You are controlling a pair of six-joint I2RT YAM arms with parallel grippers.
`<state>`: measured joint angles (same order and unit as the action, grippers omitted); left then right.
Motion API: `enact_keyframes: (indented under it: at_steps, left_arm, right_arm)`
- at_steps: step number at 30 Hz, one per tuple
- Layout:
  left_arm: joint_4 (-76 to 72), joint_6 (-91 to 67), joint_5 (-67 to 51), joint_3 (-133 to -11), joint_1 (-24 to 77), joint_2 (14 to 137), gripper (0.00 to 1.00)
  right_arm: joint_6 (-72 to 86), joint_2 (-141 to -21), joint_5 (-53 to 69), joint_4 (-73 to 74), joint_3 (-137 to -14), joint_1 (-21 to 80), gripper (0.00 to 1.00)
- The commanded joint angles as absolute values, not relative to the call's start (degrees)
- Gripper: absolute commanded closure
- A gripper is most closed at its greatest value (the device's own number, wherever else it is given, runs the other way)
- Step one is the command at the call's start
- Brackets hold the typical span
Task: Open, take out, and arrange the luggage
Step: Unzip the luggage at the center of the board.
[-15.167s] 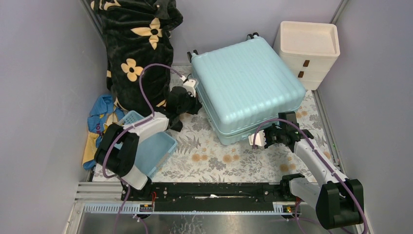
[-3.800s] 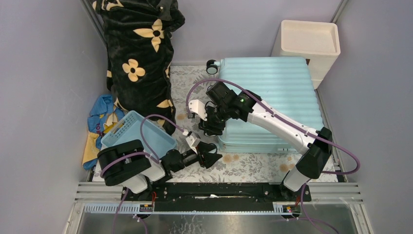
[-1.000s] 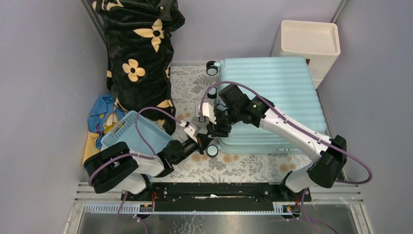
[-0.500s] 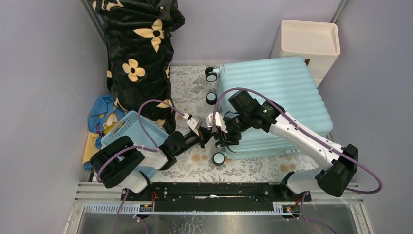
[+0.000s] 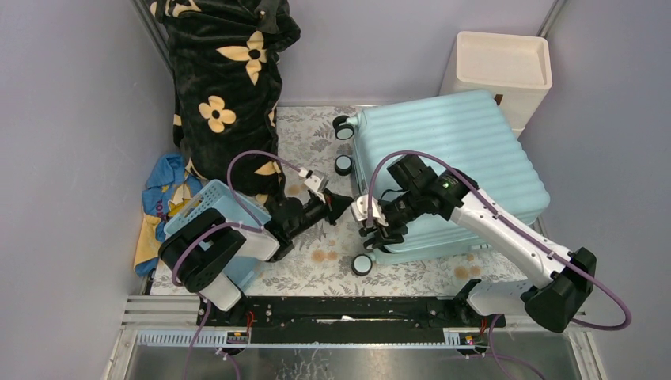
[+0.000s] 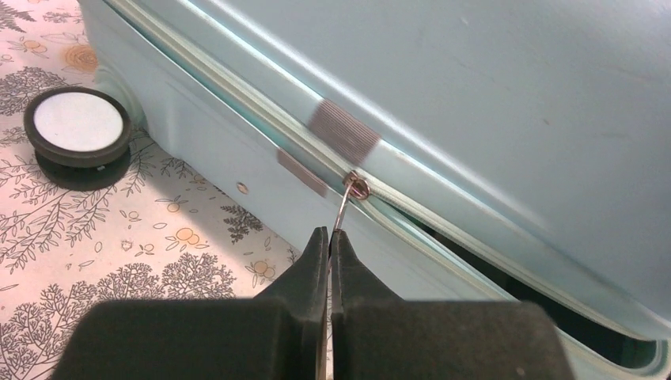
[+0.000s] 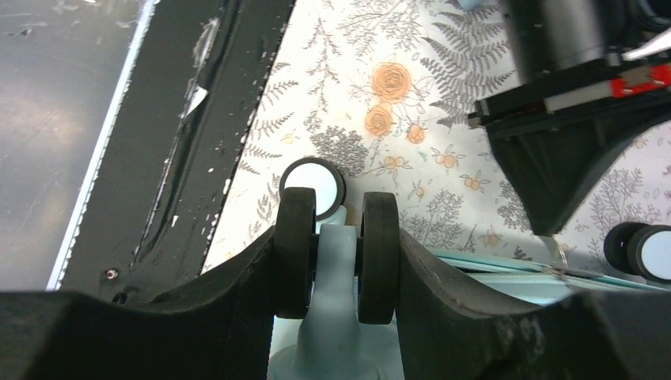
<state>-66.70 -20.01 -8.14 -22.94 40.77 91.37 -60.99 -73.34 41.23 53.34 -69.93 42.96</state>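
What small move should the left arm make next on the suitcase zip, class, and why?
Probably draw the zipper pull along the closed seam, away from the gap. The left gripper is shut on its ring, the luggage gapes only behind the slider, and the right gripper clamps a handle to steady it.

Left wrist view: luggage (image 6: pixel 506 95) runs off top and right edges, upper shell blurred; seam gap (image 6: pixel 538 305) is dark, inside can't tell. Zipper pull (image 6: pixel 342 212) too small to make out from top camera. Drawer unit (image 5: pixel 502 67) lower front hidden behind luggage.
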Motion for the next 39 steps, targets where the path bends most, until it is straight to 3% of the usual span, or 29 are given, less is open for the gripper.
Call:
enact_keyframes:
  at_steps: [1, 17, 25, 33, 39]
  left_arm:
    - [-60.8, -20.5, -1.7, -24.6, 36.4, 92.6, 1.00]
    - [-52.2, -31.2, 0.3, -37.0, 28.1, 100.2, 1.00]
    - [-56.8, -34.4, -7.3, -37.0, 26.4, 100.8, 1.00]
    - [-54.6, -29.5, -19.3, -30.9, 26.2, 90.4, 0.47]
    - [-62.7, -22.8, -29.5, -22.2, 26.3, 85.4, 0.33]
  right_arm:
    - [-69.4, -69.6, 49.0, 66.2, -68.7, 41.0, 0.93]
    - [-75.6, -68.6, 53.5, 71.0, -67.1, 38.9, 0.93]
    - [-75.2, -67.7, 53.3, 70.1, -66.2, 38.6, 0.92]
    - [-74.7, -66.9, 54.8, 69.0, -64.9, 38.0, 0.91]
    - [-73.1, -69.5, 59.0, 68.0, -69.4, 37.8, 0.91]
